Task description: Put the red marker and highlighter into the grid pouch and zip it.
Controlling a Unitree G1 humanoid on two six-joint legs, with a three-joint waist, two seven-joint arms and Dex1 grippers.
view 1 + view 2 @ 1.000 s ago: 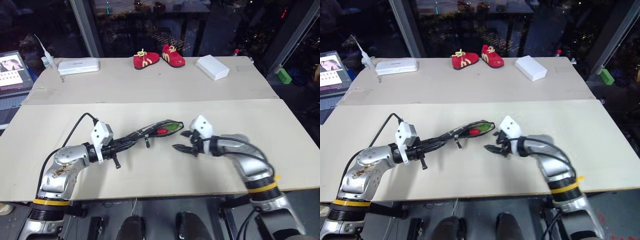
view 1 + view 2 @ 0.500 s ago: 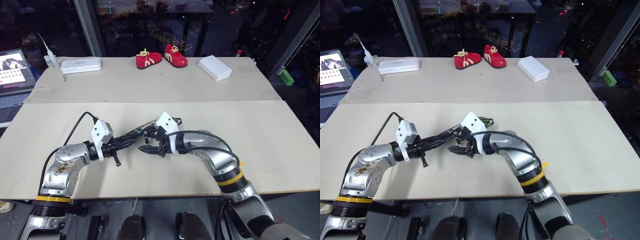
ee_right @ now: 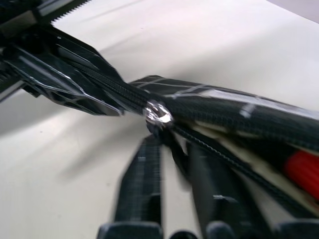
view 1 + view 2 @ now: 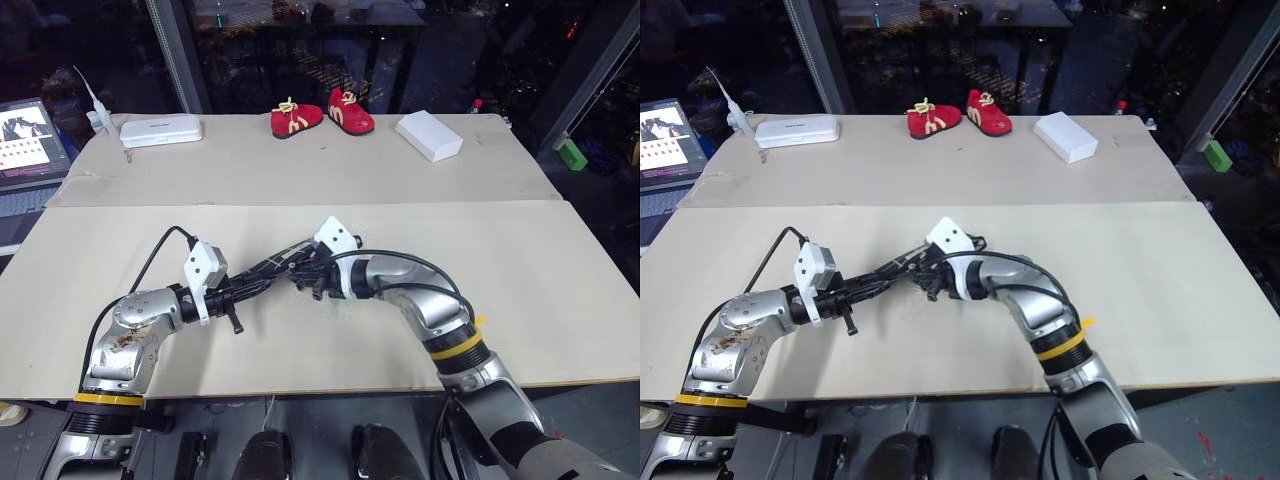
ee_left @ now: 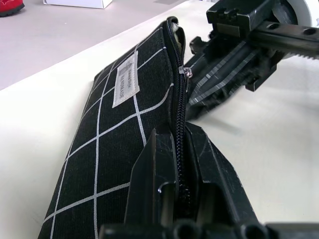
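Left eye view: table (image 4: 560, 290) carries the grid pouch (image 5: 114, 144) near its front middle, held up off the surface between both arms. Left gripper (image 5: 182, 164) is clamped on the pouch's zipper edge. Right gripper (image 3: 172, 164) is closed at the zipper slider (image 3: 157, 113), pull cord between its fingers. Red marker (image 3: 301, 169) lies inside the unzipped part.

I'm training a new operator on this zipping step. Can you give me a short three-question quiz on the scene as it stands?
1. True or false: the left gripper clamps one end of the grid pouch.
2. What is the right gripper shut on? A) the red shoes B) the zipper pull cord C) the white box
3. What colour shows inside the pouch's open part in the right wrist view?

Key: 1 true; 2 B, just below the slider; 3 red.
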